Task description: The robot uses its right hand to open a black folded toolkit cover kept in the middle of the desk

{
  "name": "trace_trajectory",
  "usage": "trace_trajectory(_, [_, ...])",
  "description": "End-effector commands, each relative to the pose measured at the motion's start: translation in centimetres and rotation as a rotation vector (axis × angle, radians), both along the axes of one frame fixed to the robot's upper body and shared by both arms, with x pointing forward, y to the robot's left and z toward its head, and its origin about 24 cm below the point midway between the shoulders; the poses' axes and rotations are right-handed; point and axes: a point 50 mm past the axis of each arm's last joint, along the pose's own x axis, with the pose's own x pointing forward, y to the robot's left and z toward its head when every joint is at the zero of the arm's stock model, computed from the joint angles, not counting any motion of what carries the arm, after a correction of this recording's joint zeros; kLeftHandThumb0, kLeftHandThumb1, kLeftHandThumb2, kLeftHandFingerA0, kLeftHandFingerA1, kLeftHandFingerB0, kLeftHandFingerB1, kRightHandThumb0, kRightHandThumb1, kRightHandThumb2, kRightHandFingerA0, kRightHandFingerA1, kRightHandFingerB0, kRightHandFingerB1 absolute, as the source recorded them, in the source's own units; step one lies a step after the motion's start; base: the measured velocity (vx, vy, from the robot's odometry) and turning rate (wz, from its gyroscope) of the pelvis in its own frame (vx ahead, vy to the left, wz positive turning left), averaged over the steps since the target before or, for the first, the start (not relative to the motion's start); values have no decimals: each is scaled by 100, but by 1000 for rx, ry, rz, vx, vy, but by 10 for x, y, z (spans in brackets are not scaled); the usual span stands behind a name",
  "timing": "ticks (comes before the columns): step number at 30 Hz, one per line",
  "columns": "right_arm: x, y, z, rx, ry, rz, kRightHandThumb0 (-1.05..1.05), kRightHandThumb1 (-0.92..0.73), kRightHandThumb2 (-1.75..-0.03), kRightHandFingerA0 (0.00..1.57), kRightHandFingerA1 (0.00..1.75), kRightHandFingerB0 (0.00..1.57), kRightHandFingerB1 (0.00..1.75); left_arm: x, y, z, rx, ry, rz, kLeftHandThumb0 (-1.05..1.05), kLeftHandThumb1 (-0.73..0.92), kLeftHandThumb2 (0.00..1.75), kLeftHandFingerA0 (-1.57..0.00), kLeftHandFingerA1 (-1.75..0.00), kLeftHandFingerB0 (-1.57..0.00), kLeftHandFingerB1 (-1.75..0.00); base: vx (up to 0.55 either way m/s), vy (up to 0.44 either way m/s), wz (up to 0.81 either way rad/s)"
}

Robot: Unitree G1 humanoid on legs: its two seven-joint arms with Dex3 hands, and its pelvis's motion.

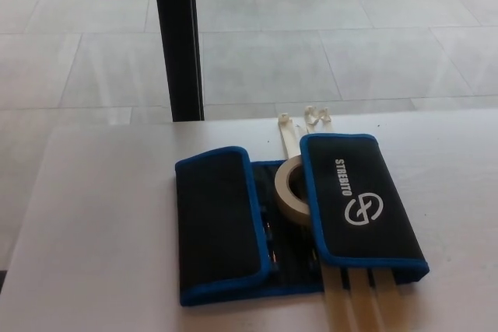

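Mid-desk (93, 215): toolkit cover (296, 219), flaps folded | both hands out of view

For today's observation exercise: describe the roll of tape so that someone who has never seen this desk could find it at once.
Start at the white desk and find the black toolkit cover with blue edging in its middle. Between its two folded flaps, partly tucked under the right flap bearing the white logo, sits the roll of tape. It is the only round, cream-coloured ring there; the pale strips nearby are long and flat.

One head view looks down and forward over the desk (93, 215) to the floor (350, 36) beyond
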Motion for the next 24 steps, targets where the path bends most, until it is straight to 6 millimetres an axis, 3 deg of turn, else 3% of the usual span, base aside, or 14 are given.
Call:
trace_trajectory(1, [43,7,72,-98,-230,96,-76,-72,-62,29,113,24,74,3,8,8,-10,-25,13,-91,90,67,-39,-64,-31,-42,0,0,0])
trace_trajectory(4, [68,27,87,-172,-255,226,-83,-67,-61,41,108,31,73,2,9,8,0,-19,22,-87,91,68,-42,-63,-33,-42,0,0,0])
trace_trajectory(6, [69,28,87,-169,-252,228,-83,-67,-61,41,108,31,73,1,9,8,0,-17,24,-87,91,68,-42,-63,-33,-42,0,0,0])
trace_trajectory(7, [90,55,98,-226,-233,345,-88,-62,-60,61,101,42,79,1,9,8,10,-3,7,-87,91,68,-42,-62,-33,-42,0,0,0])
trace_trajectory(8, [96,67,100,-239,-242,375,-89,-46,-85,66,93,48,77,2,9,8,8,-9,11,-89,91,67,-43,-64,-35,-44,0,0,0])
trace_trajectory(9, [95,67,100,-239,-242,373,-89,-46,-85,66,93,48,77,2,9,9,9,-10,10,-89,91,67,-43,-64,-35,-44,0,0,0])
trace_trajectory(10, [98,72,101,-241,-241,385,-87,-60,-59,64,93,47,71,2,9,9,10,-8,8,-84,69,110,-40,-66,-28,-53,0,0,0])
trace_trajectory(11, [106,88,104,-267,-228,430,-82,-64,-60,56,87,41,63,3,9,9,10,4,-9,-86,70,111,-39,-66,-29,-54,0,0,0])
trace_trajectory(12, [110,100,105,-317,-209,479,-81,-58,-95,43,73,29,56,3,8,8,7,8,-15,-89,92,67,-42,-63,-32,-42,0,0,0])
trace_trajectory(13, [115,113,106,-353,-202,511,-68,-70,-61,39,58,30,38,3,8,8,9,12,-23,-89,92,67,-42,-62,-32,-41,0,0,0])
trace_trajectory(14, [121,126,106,-384,-205,563,-60,-59,-87,23,56,11,42,3,7,7,5,9,-20,-90,91,66,-41,-62,-33,-42,0,0,0])
trace_trajectory(22, [144,231,68,-647,-60,1074,-66,-52,-86,19,59,7,40,3,6,6,-6,-8,-4,-88,90,66,-43,-62,-33,-43,0,0,0])
trace_trajectory(23, [144,239,64,-660,-57,1120,-60,-66,-60,20,56,12,29,3,6,6,-6,-4,-7,-89,90,67,-43,-63,-33,-42,0,0,0])
trace_trajectory(24, [144,245,60,-661,-53,1151,-66,-49,-84,16,60,5,41,3,5,6,-5,-2,-7,-89,90,66,-46,-64,-34,-42,0,0,8])
